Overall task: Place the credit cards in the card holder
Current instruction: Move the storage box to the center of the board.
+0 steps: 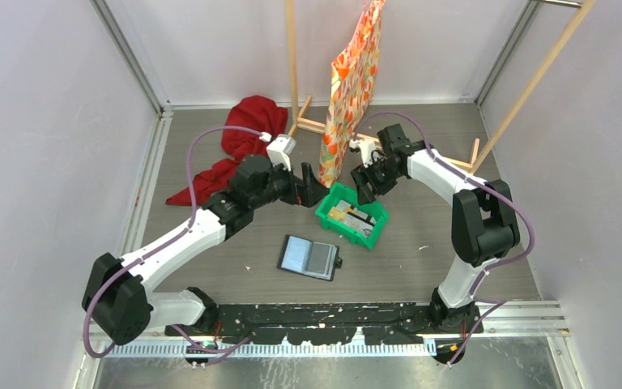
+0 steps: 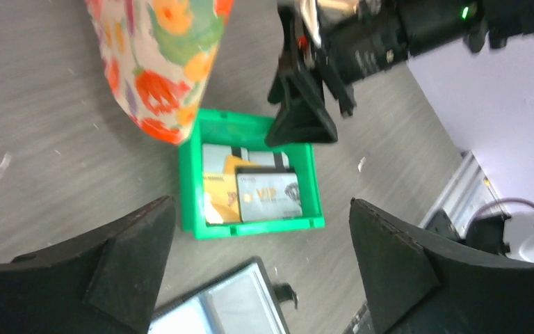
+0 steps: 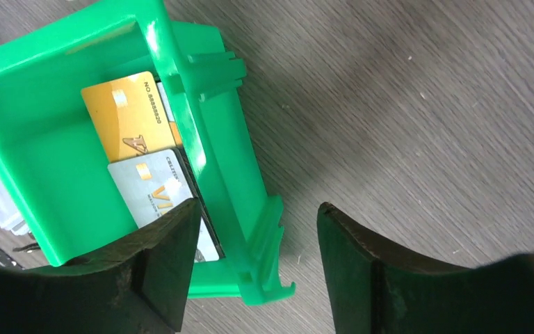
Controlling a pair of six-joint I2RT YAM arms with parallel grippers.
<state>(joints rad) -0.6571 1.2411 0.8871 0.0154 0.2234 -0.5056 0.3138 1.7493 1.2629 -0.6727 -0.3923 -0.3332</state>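
The credit cards (image 2: 250,191) lie stacked in the green tray (image 2: 243,129), the card holder (image 1: 308,258) spread open on the table (image 1: 453,251) nearby. The left gripper (image 2: 261,202) hovers wide open, empty; the right gripper (image 3: 257,209), open and empty too, straddles the tray's wall, so closing there may pinch plastic and drag the tray instead of a card
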